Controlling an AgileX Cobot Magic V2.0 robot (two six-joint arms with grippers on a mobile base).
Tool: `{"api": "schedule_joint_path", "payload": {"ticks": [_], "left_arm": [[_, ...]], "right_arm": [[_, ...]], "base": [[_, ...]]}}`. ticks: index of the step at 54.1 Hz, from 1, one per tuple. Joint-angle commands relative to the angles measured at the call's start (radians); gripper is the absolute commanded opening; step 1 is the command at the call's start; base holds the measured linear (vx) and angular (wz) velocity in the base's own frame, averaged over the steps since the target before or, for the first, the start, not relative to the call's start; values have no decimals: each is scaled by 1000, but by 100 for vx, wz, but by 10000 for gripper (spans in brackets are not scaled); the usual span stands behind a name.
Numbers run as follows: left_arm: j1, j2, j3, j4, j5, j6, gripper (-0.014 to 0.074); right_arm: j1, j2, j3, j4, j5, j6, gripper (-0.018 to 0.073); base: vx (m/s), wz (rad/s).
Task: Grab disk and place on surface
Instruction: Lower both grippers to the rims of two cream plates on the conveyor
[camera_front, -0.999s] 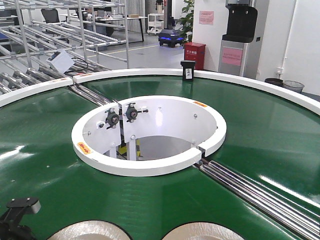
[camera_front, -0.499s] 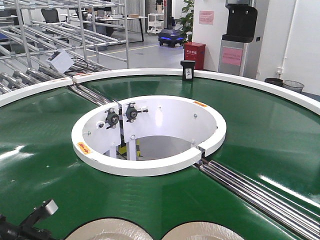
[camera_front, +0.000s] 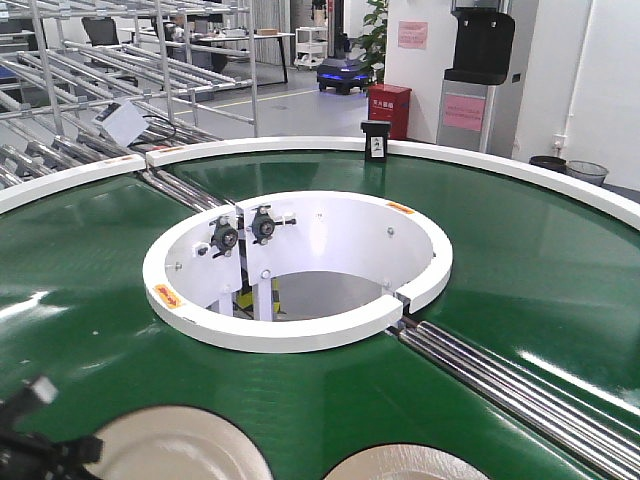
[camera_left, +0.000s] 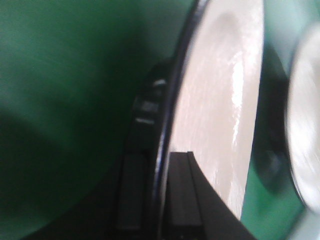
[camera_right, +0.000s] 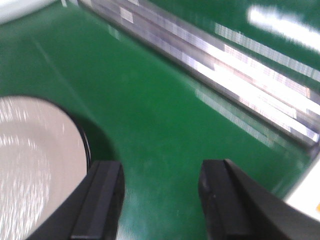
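Two pale disks with dark rims lie at the near edge of the green belt. The left disk looks raised and tilted; my left gripper is at its left edge. In the left wrist view the gripper is shut on this disk, one finger on each side of the rim. The other disk shows blurred on the right. My right gripper stands open over bare belt, just right of the second disk. The glossy black tabletop is out of view.
A white inner ring surrounds the conveyor's open centre. Steel rollers cross the belt at right, also close ahead of the right gripper. A small black box sits on the far white rim. Metal racks stand behind.
The left gripper closed on the left disk's rim and rose a little; that disk now appears larger and lifted. The right disk stays in place.
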Motion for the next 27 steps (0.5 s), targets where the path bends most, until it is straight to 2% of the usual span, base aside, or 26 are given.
{"api": "schedule_joint_path", "payload": {"ticks": [1, 6, 11, 21, 27], "left_arm": [[40, -102, -21, -78, 25, -42, -4], [70, -153, -21, -100, 24, -90, -4], [89, -200, -21, -147, 26, -137, -4], [94, -278, -21, -290, 61, -141, -4], [94, -295, -21, -293, 68, -138, -4]], "right_arm": [[-4, 79, -113, 14, 79, -2, 396], [-4, 205, -200, 47, 165, -9, 396], [-4, 330, -262, 122, 207, -51, 396], [-4, 541, -304, 401, 229, -270, 396], [-4, 608, -304, 514, 235, -395, 398]], "base": [[0, 0], [0, 0], [0, 0], [0, 0], [0, 0]]}}
